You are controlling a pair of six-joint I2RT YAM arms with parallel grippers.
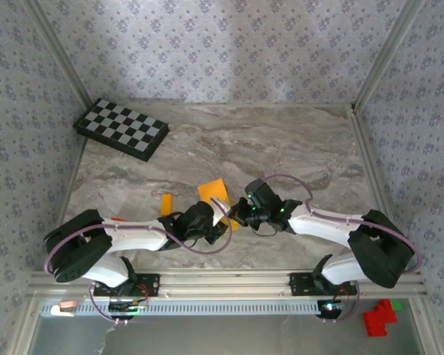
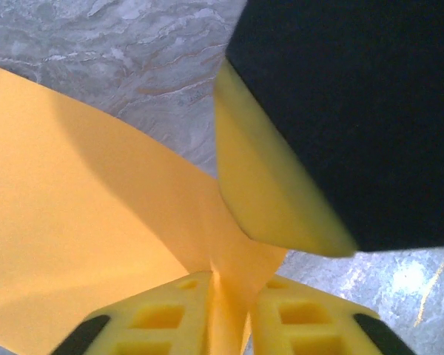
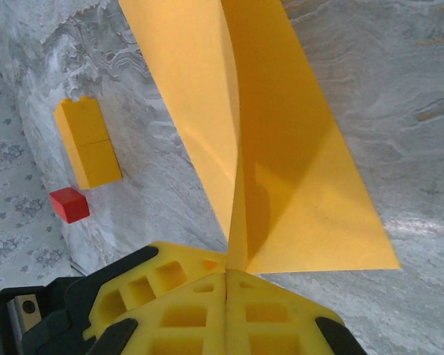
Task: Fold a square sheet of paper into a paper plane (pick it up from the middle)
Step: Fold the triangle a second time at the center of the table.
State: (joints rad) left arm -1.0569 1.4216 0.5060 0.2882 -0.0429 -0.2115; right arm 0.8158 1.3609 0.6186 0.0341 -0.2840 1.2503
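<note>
**Square sheet of paper [image 2: 81, 222] pinched by both arms, first crease in hand**

Left wrist: the left gripper [image 2: 220, 310] was seen almost closed. Its two yellow fingers were clamped on a raised ridge of the sheet, and the rest of the paper fanned away to the left over the marble table [image 2: 133, 44]. A yellow finger pad [image 2: 270, 185] on a black body, judged to belong to the other arm, was set against the same ridge from the upper right. The grip so close to the ridge was judged to be there so that the thin paper could be creased without sliding.

Right wrist: the right gripper [image 3: 228, 285] was shut on the paper. A sharp fold rose from between its fingers, with one lit panel and one shaded panel spreading out from it. Whether the far edge touched the table could not be told. A small orange block [image 3: 89, 144] and a red cube [image 3: 68, 205] lay off to the left, well apart from the sheet.

Top external: both wrists were met near the front middle of the table, with the sheet between and just beyond them. A checkered board [image 1: 122, 128] sat at the far left corner, out of the way.

No dart shape was formed yet, so the task was judged to be early. Opposed pulls were judged likely to skew or tear the crease.
</note>
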